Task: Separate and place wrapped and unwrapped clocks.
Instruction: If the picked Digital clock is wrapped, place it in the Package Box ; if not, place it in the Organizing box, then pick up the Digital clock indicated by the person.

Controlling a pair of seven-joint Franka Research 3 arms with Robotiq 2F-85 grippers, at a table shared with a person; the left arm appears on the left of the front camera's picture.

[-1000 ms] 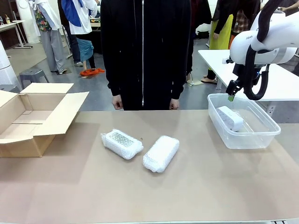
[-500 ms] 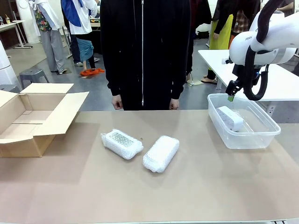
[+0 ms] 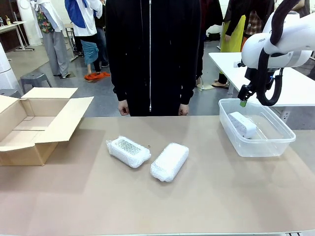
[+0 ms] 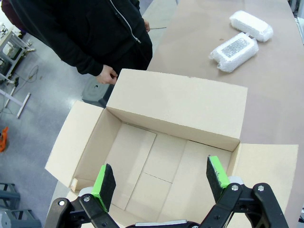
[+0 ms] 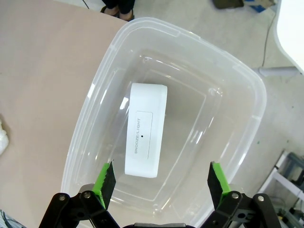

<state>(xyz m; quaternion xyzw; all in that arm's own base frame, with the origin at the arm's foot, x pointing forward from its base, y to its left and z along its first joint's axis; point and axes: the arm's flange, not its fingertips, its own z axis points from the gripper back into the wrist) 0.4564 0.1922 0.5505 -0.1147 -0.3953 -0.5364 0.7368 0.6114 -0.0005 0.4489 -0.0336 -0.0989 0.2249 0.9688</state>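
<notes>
The bare white rounded-rectangular clock (image 5: 145, 135) is seen lying flat on the floor of the clear plastic tub (image 5: 190, 35), toward the 9 o'clock side of the tub in the right wrist view (a panel printed "SNOOZE/LIGHT" faces up). The right gripper (image 5: 161, 183) is held above the tub with its green pads spread wide and nothing between them.

In the front view the tub (image 3: 261, 147) is placed at the 3 o'clock end of the brown table (image 3: 147, 206), and an open brown cardboard box (image 3: 29, 123) at the 9 o'clock end. Near the table's middle two bubble-wrapped white blocks are laid flat: one with a dotted face showing through the wrap (image 3: 129, 151), and the second wrapped clock (image 3: 170, 161) just beside it at 4 o'clock.

The left gripper (image 4: 160, 176) is held over the cardboard box, jaws wide apart and empty.

A person in a black zipped jacket (image 3: 150, 49) is seen standing at the 12 o'clock edge of the table, hands hanging at the sides.
</notes>
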